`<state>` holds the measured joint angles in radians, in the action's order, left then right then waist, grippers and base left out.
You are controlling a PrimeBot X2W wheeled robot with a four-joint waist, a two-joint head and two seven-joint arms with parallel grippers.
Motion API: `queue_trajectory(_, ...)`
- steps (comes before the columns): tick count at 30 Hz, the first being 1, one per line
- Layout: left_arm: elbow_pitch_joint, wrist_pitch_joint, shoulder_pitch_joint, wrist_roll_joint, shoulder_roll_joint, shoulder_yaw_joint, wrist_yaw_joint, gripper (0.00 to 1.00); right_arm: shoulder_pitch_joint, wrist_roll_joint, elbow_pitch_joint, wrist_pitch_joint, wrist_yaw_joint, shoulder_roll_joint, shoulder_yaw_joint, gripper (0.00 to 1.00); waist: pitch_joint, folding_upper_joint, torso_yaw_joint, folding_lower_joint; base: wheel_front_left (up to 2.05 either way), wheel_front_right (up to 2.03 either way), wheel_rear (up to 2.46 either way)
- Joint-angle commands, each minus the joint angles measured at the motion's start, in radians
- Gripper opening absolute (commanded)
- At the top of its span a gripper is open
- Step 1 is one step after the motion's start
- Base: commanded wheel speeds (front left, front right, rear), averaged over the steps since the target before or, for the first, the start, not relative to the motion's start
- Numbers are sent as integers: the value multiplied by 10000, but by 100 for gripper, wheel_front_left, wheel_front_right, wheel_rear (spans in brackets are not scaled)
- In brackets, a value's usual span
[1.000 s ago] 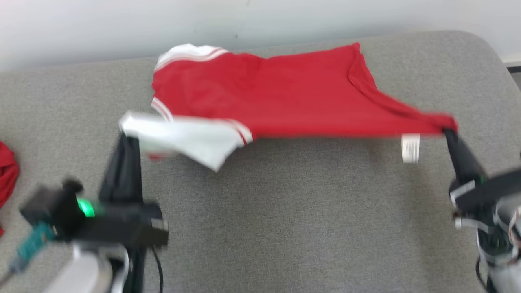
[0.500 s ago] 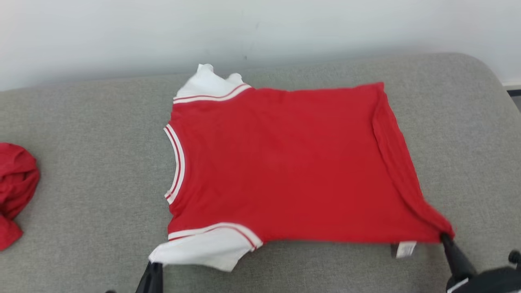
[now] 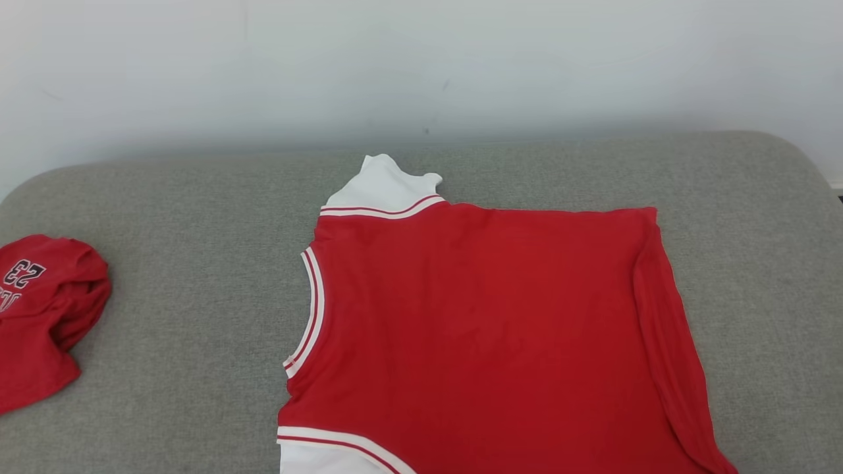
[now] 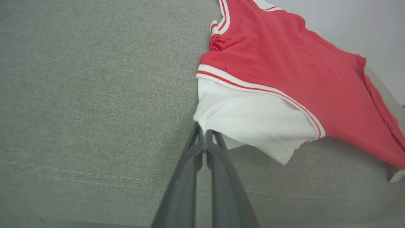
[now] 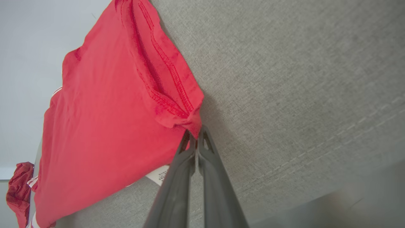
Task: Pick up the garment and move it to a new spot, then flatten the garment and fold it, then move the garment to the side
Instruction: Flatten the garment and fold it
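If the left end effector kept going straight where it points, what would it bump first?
The shirt's white sleeve, which the left end effector pinches at its tips; beyond that, probably the red body.

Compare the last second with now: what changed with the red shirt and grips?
The red shirt, a second ago hanging bunched above the grey cushion, had its near edge drawn toward the robot and lowered; it now lies spread out. Nothing was let go: the left gripper stays shut on the white sleeve, the right gripper on the hem corner. The crumpled red garment at left stayed put.
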<state>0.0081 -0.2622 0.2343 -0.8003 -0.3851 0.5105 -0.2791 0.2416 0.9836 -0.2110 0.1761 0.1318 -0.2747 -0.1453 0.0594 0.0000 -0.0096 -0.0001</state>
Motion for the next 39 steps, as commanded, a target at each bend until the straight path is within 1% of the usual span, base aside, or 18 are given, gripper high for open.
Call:
queue_trajectory(1, -16, -20, 51, 131, -70, 19, 104, 0, 202, -82, 127, 173, -23, 144, -99, 0, -53, 0, 117, 1, 0, 0, 0)
queue_trajectory(4, -174, -24, -324, 354, -79, 89, 245, 0, 219, -203, 485, 475, -23, 379, -269, 0, -45, 0, 127, 1, 0, 0, 0)
queue_trajectory(7, -277, 91, -909, 594, -221, 189, 427, 0, -12, -259, 775, 888, -23, 583, -419, 0, -39, 0, -9, 1, 0, 0, 0)
queue_trajectory(11, -229, 358, -1842, 799, -507, 98, 646, 0, -740, -444, 936, 1496, -24, 848, -523, 0, 14, 0, -446, 1, 0, 0, 0)
queue_trajectory(15, 142, 788, -2847, 880, -766, 140, 1111, 0, -1580, -637, 780, 1954, -24, 1196, -611, 0, 145, 0, -823, 1, 0, 0, 0)
queue_trajectory(21, 1441, 1230, -4639, 860, -729, 101, 1757, 0, -3020, -1042, 148, 2401, -24, 1465, -817, 0, 500, 0, -1193, 1, 0, 0, 0)
queue_trajectory(26, 2752, 1485, -5932, 1057, -625, 252, 2179, 0, -4308, -1535, -816, 2528, -24, 1396, -898, 0, 783, 0, -1408, 1, 0, 0, 0)
queue_trajectory(32, 4377, 1467, -7106, 1273, -363, 544, 2700, 0, -5700, -2134, -2083, 2043, -24, 1343, -634, 0, 1024, 0, -1480, 1, 0, 0, 0)
queue_trajectory(35, 5050, 1286, -7440, 1340, -165, 610, 2825, 0, -6094, -2224, -2483, 1653, -24, 1345, -410, 0, 1055, 0, -1439, 1, 0, 0, 0)
queue_trajectory(37, 5237, 1193, -7535, 1355, -99, 599, 2802, 0, -6173, -2207, -2584, 1501, -24, 1329, -368, 0, 1053, 0, -1417, 1, 0, 0, 0)
queue_trajectory(38, 5399, 1083, -7625, 1415, -47, 623, 2794, 33, -6243, -2178, -2640, 1311, -24, 1303, -326, 62, 1043, 0, -1394, 1, 0, 0, 0)
queue_trajectory(39, 5548, 997, -7685, 1458, 20, 670, 2832, 91, -6278, -2074, -2725, 1159, -24, 1298, -323, 100, 1026, 0, -1368, 1, 0, 0, 0)
